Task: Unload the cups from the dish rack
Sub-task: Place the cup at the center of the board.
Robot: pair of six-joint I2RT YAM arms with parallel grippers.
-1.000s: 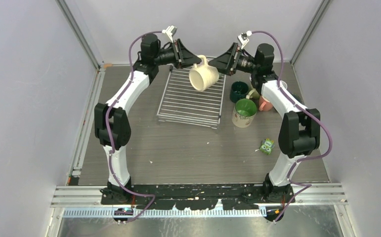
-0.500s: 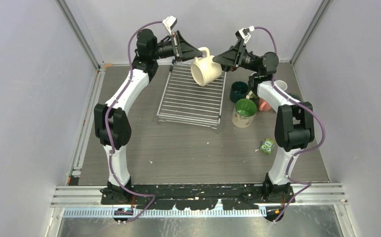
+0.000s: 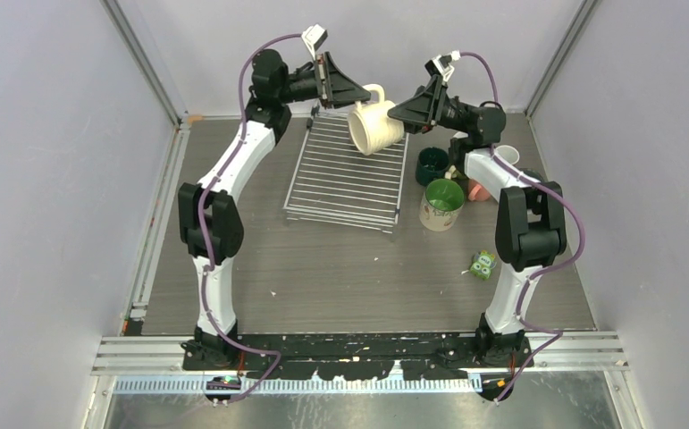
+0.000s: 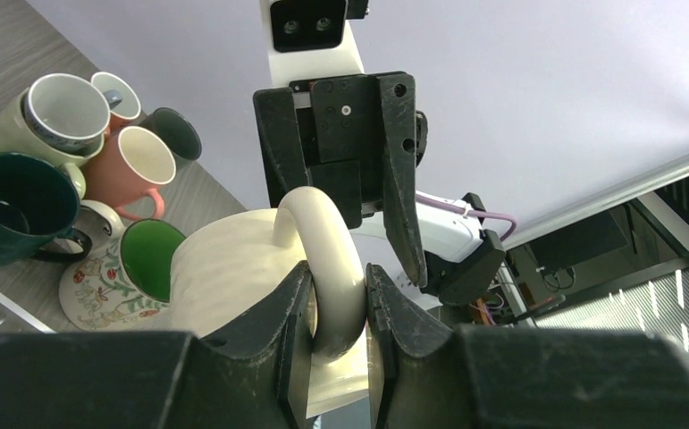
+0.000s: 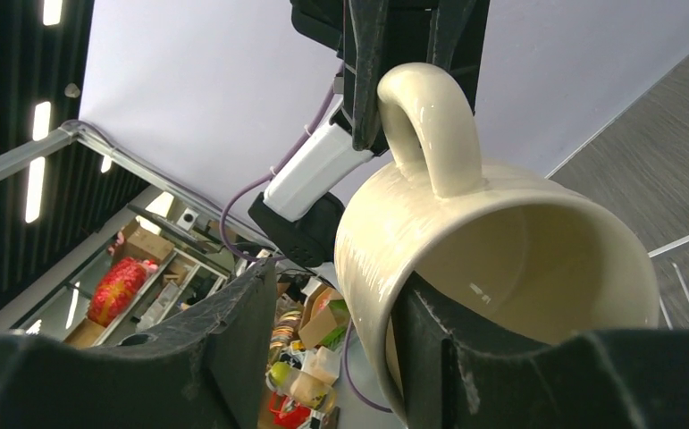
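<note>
The left gripper point(image 4: 338, 288) is clamping its two fingers onto the handle point(image 4: 330, 234) of a cream mug point(image 3: 374, 130), the pads pressing on both sides of the loop with only the handle's thickness between them. The mug is hanging tilted from that grip, in the air above the far right end of the dish rack point(image 3: 345, 179), its mouth facing toward the right arm.

The right gripper point(image 5: 336, 286) is meeting the mug from the opposite side. Its jaws are standing partly apart and straddling the mug's rim: one finger is sitting inside the mouth against the wall, while the other finger point(image 5: 233, 349) is waiting outside the body with a gap showing between it and the ceramic. It is not pinching the mug.

The wire rack is lying flat on the grey table point(image 3: 323, 277), between the two arms. To the right of the rack, other cups are crowding together on the table beside the right arm: a dark teal mug point(image 3: 431, 165), a floral mug with a green inside point(image 3: 441, 204) nearer the camera, and a salmon pink mug point(image 3: 479, 189) behind them. The left wrist view is also showing a pale green mug point(image 4: 1, 138) with a smaller cup nested in it. A small green toy point(image 3: 482, 263) is sitting apart on the table, nearer the right arm's base.
</note>
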